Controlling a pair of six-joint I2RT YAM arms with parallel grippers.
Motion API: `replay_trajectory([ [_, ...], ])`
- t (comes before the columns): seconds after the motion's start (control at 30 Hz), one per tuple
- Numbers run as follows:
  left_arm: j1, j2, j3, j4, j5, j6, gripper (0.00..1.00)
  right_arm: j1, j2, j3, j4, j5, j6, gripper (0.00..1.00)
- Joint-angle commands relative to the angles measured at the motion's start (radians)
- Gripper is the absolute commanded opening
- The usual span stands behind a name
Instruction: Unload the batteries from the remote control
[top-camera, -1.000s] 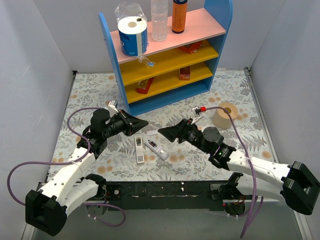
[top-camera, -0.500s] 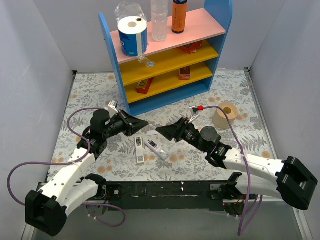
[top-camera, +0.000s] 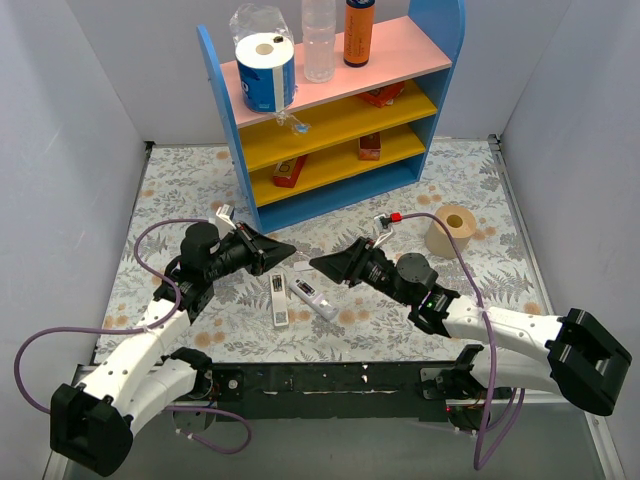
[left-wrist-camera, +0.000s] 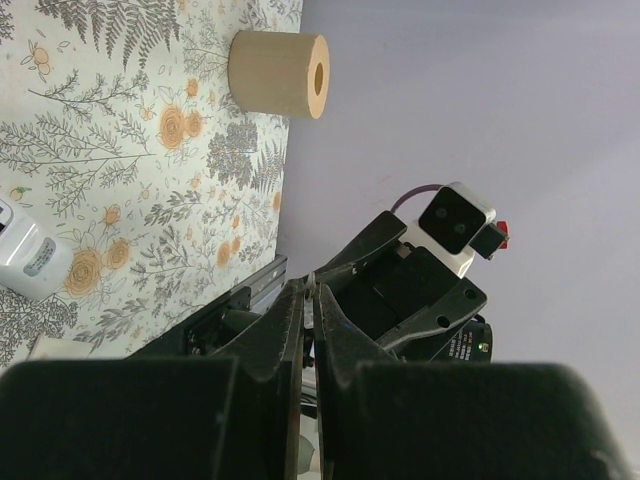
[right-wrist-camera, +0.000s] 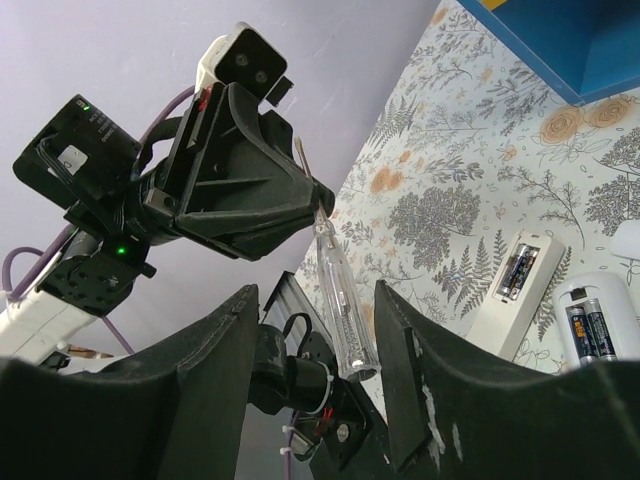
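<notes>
Floral tablecloth (top-camera: 180, 180) below: left claw (top-camera: 290, 246) pinches a clear stick (right-wrist-camera: 340, 290), right claw (top-camera: 316, 263) half-open around it, batteries' (right-wrist-camera: 515, 272) print unreadable.

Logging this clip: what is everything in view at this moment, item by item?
remotes: two, white, side by side on the cloth between the grippers, battery bays open
batteries: dark, seated in both remotes' bays; two side by side in the nearer one
stick: one, clear, thin, in the left gripper
tape roll: one, tan, on the cloth right of the shelf unit
shelf unit: one, blue with pink and yellow boards, at the back
paper roll: one, blue-wrapped, top board
bottles: two, clear and orange, top board
boxes: three, red-orange, yellow boards
cloth: one, floral, covering the table
left gripper: shut on the stick
right gripper: open, facing the left one
</notes>
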Motion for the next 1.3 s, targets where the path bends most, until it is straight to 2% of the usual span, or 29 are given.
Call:
replay_trajectory([
  [0.0, 0.004, -0.029, -0.007, 0.028, -0.015, -0.202, 0.00, 0.011, -0.002, 0.022, 0.030, 0.003, 0.010, 0.59],
  [0.27, 0.004, -0.032, -0.011, 0.041, -0.015, -0.209, 0.00, 0.016, -0.020, 0.003, 0.024, 0.009, -0.020, 0.57],
  [0.33, 0.004, -0.033, -0.013, 0.040, -0.017, -0.211, 0.00, 0.016, -0.040, -0.005, 0.021, 0.026, -0.032, 0.49],
  [0.37, 0.004, -0.035, -0.016, 0.040, -0.020, -0.212, 0.00, 0.016, -0.047, -0.005, 0.019, 0.029, -0.036, 0.39],
  [0.43, 0.004, -0.038, -0.020, 0.044, -0.021, -0.214, 0.00, 0.016, -0.055, -0.006, 0.021, 0.034, -0.045, 0.27],
  [0.47, 0.004, -0.039, -0.022, 0.045, -0.021, -0.213, 0.00, 0.016, -0.063, -0.008, 0.018, 0.035, -0.048, 0.16],
  [0.5, 0.004, -0.041, -0.023, 0.048, -0.021, -0.211, 0.00, 0.016, -0.066, -0.009, 0.019, 0.043, -0.051, 0.11],
  [0.57, 0.004, -0.047, -0.025, 0.045, -0.027, -0.209, 0.00, 0.016, -0.084, -0.011, 0.021, 0.047, -0.072, 0.01],
  [0.63, 0.004, -0.056, -0.025, 0.041, -0.026, -0.203, 0.00, 0.016, -0.095, -0.012, 0.013, 0.063, -0.091, 0.01],
  [0.7, 0.005, -0.061, -0.013, 0.022, -0.024, -0.180, 0.09, 0.014, -0.117, -0.023, 0.024, 0.070, -0.132, 0.01],
  [0.73, 0.004, -0.068, -0.008, 0.014, -0.026, -0.176, 0.31, 0.014, -0.127, -0.029, 0.034, 0.074, -0.146, 0.01],
  [0.8, 0.005, -0.075, -0.001, -0.028, -0.015, -0.163, 0.56, 0.013, -0.176, -0.032, 0.015, 0.086, -0.199, 0.01],
  [0.83, 0.005, -0.070, 0.024, -0.050, -0.008, -0.125, 0.65, 0.008, -0.195, -0.022, -0.025, 0.090, -0.224, 0.01],
  [0.87, 0.004, -0.064, 0.039, -0.082, -0.003, -0.098, 0.78, 0.003, -0.227, -0.009, -0.110, 0.093, -0.249, 0.01],
  [0.97, 0.004, -0.045, 0.110, -0.231, -0.006, 0.034, 0.91, -0.009, -0.271, 0.055, -0.247, 0.117, -0.336, 0.01],
  [1.07, 0.004, -0.053, 0.145, -0.314, -0.044, 0.137, 0.98, -0.030, -0.299, 0.107, -0.401, 0.129, -0.433, 0.01],
  [1.13, 0.004, -0.052, 0.161, -0.355, -0.078, 0.180, 0.98, -0.049, -0.302, 0.174, -0.533, 0.139, -0.497, 0.01],
  [1.17, 0.004, -0.044, 0.186, -0.377, -0.137, 0.242, 0.98, -0.050, -0.296, 0.196, -0.574, 0.141, -0.525, 0.01],
  [1.27, 0.022, 0.072, 0.268, -0.505, -0.223, 0.405, 0.98, -0.050, -0.260, 0.271, -0.663, 0.117, -0.620, 0.01],
])
